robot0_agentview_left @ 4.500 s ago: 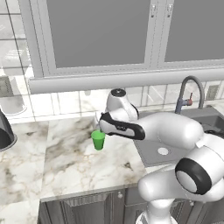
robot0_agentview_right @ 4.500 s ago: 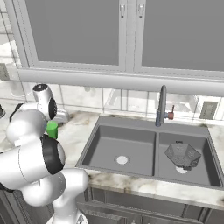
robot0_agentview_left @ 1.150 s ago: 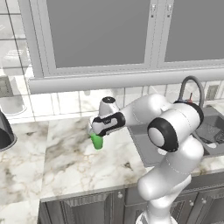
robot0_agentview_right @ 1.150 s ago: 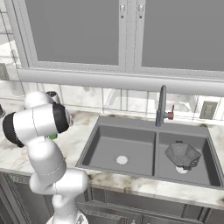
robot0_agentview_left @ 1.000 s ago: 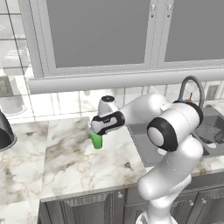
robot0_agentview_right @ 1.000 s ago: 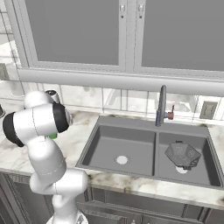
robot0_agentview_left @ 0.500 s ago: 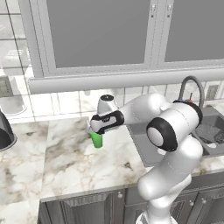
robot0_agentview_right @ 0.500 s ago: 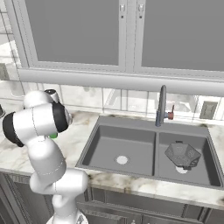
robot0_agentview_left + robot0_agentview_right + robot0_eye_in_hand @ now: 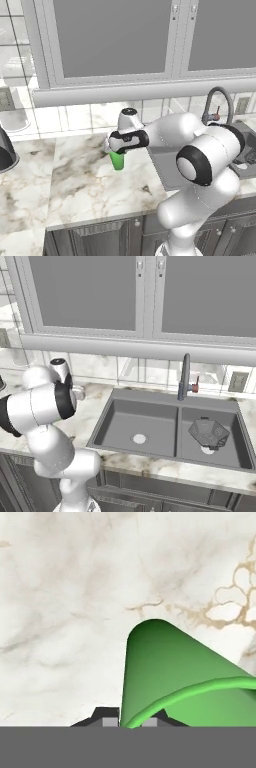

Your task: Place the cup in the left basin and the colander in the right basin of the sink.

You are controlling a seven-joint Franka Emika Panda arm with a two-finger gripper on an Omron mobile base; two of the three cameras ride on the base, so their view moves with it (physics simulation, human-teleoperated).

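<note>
Over on the far left of the left base view, a dark rounded object (image 9: 6, 152) sits at the edge of the marble bench (image 9: 75, 185), and a pale canister (image 9: 14, 119) stands by the tiled wall behind it. Moving right, here is the action: the green cup (image 9: 117, 160) is held a little tilted above the bench, left of the sink (image 9: 170, 428), with the gripper (image 9: 116, 150) down over its rim. The jaws are drawn in tight and clamped on the cup's wall; in the hand view the rim of the cup (image 9: 185, 682) curves right up against the dark fingertips (image 9: 102, 718), one tip on each side of the wall, with veined marble beyond. The white arm (image 9: 200, 165) sweeps across from the lower right of that base view to reach it. On to the right base view: the left basin (image 9: 137, 426) shows its pale round drain (image 9: 139, 439) and holds nothing else. Past the centre divider, the tall arched faucet (image 9: 184, 376) rises behind the sink. Further right, the colander (image 9: 208, 433) sits in the right basin (image 9: 215, 443), partly over that basin's drain. A wall outlet (image 9: 238, 381) is mounted on the tiles at the far right.
</note>
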